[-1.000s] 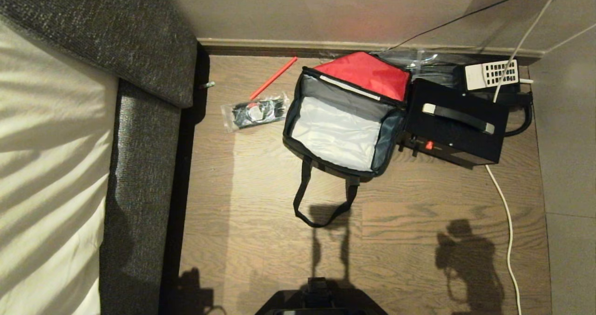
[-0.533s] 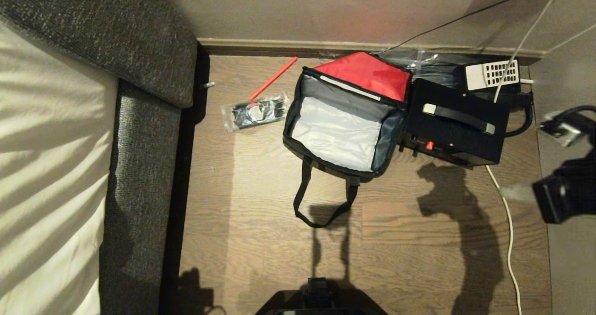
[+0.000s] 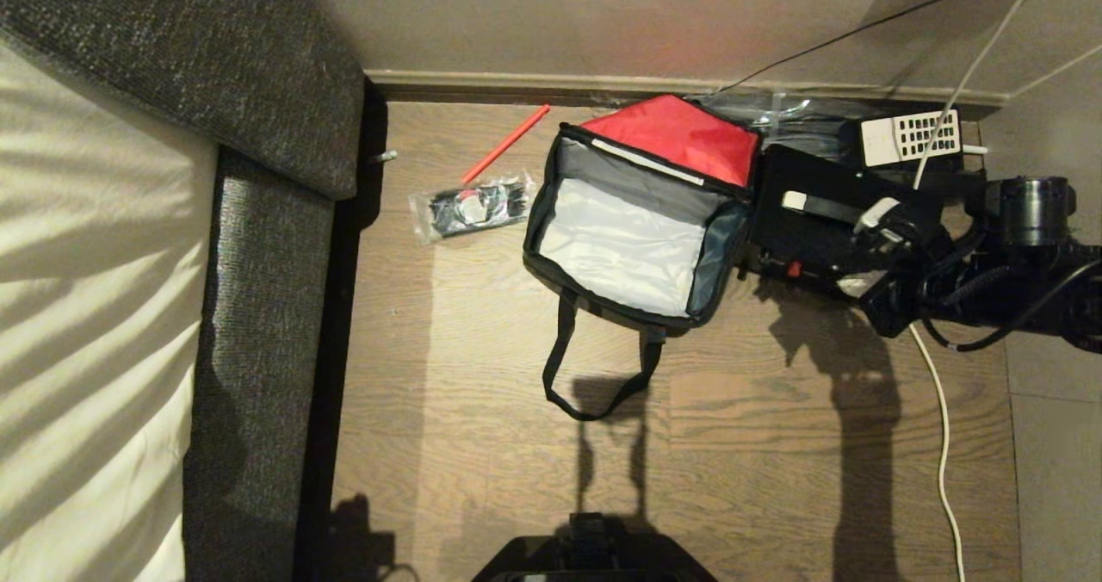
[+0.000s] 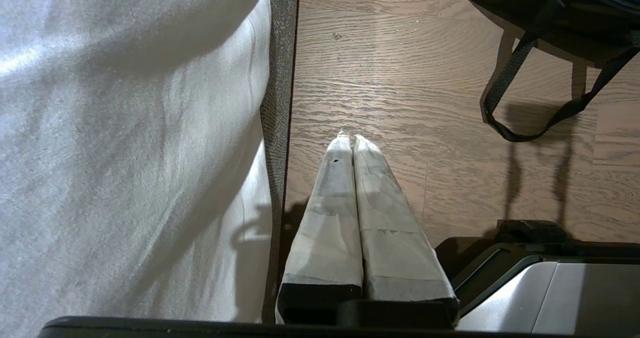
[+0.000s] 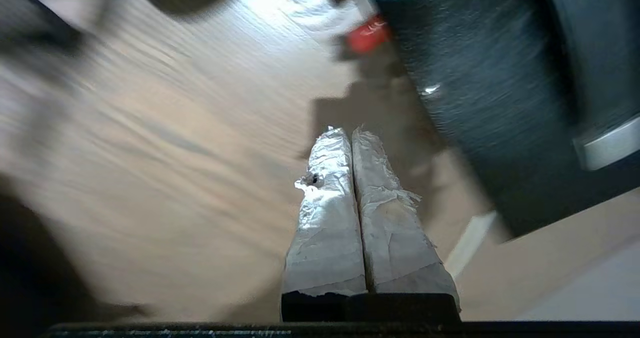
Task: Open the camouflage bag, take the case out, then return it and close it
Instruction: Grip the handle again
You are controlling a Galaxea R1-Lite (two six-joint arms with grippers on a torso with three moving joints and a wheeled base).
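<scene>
Nearest the robot, the left gripper is hanging with its taped fingers pressed together over the wooden floor, just beside the edge of the bed, well apart from the work.

Farther out, the camouflage bag is lying open on the floor, its red-lined flap thrown back toward the wall and its pale inside showing empty; one black strap handle is trailing toward the robot.

Touching the bag's right side, the case is lying flat on the floor, out of the bag, its long axis running left to right and its handle along that axis. The right gripper is hovering over the case's right end, fingers shut on nothing; the wrist view shows the case's near edge just beside the fingertips.

The return step looks to be next: the right arm is far nearer, and the bag lies to the case's left, so the case would have to travel leftward.

Beyond, a telephone is sitting by the wall.
</scene>
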